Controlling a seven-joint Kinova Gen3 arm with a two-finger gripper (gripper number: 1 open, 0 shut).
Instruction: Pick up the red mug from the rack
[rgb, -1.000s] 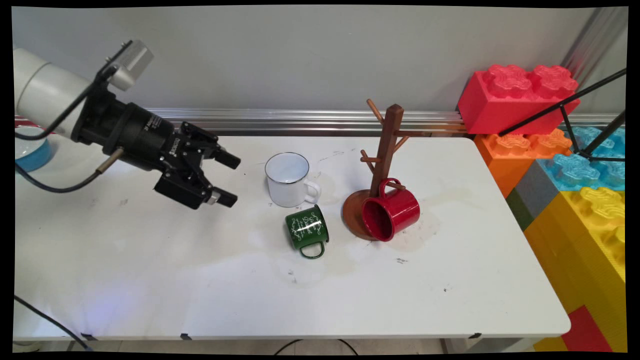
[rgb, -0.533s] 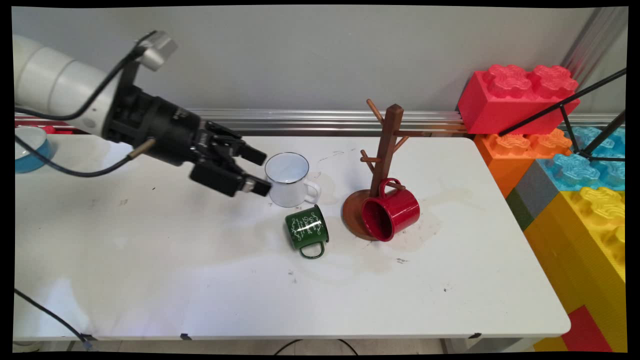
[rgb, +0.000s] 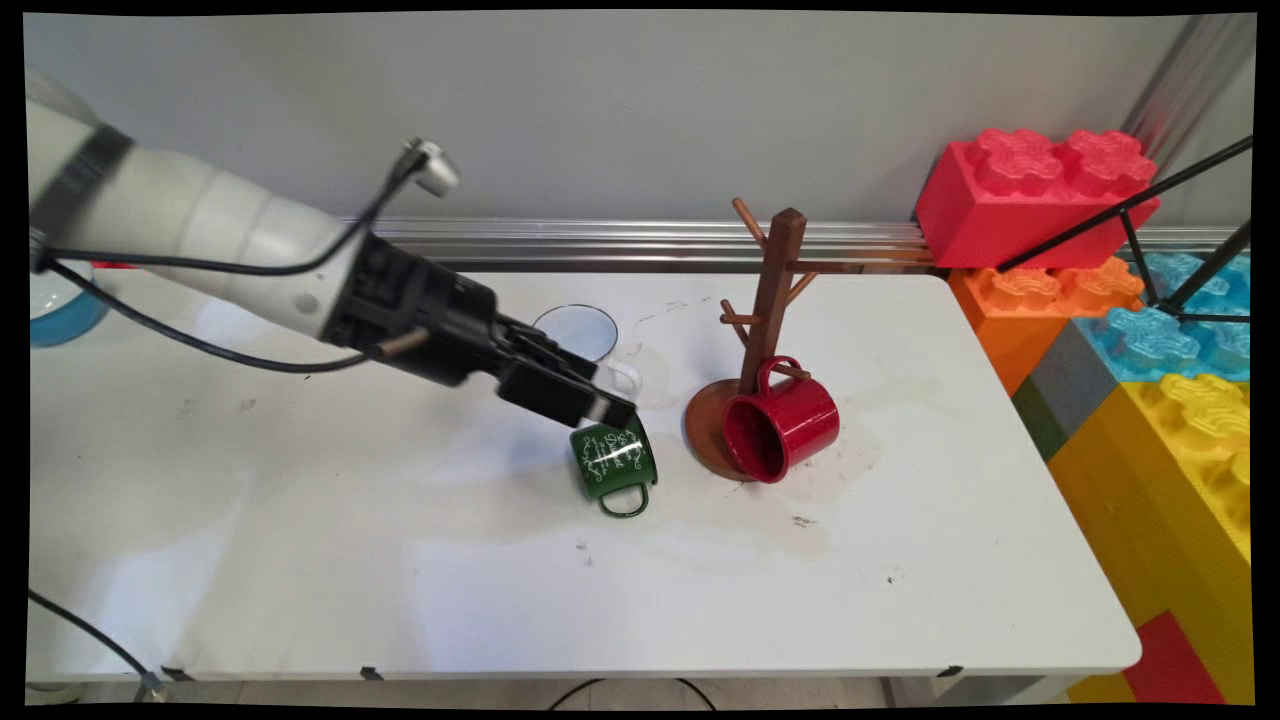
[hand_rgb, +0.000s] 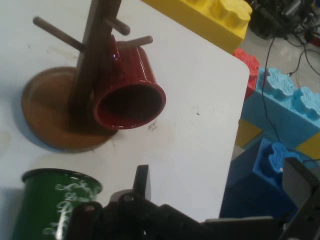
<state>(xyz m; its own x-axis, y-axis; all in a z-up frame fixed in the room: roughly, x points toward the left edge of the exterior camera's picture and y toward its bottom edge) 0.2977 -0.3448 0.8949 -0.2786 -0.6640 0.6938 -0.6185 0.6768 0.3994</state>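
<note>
While the arm is reaching in from the left, its hand (rgb: 607, 398) is high above the table, well clear of the green mug (rgb: 613, 457), fingers spread apart and gripping nothing. That mug is lying on its side on the white desk (rgb: 300, 520), its handle pointing toward the near edge. Behind the hand, a white mug (rgb: 590, 335) is standing upright. Further right, a red mug (rgb: 782, 425) is hanging on the wooden mug tree (rgb: 770, 300).

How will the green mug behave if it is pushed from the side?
The green mug lies on its side on the table, so it would probably roll. Its handle may stop it. It looks like stiff, glossy enamel, likely slippery.
</note>
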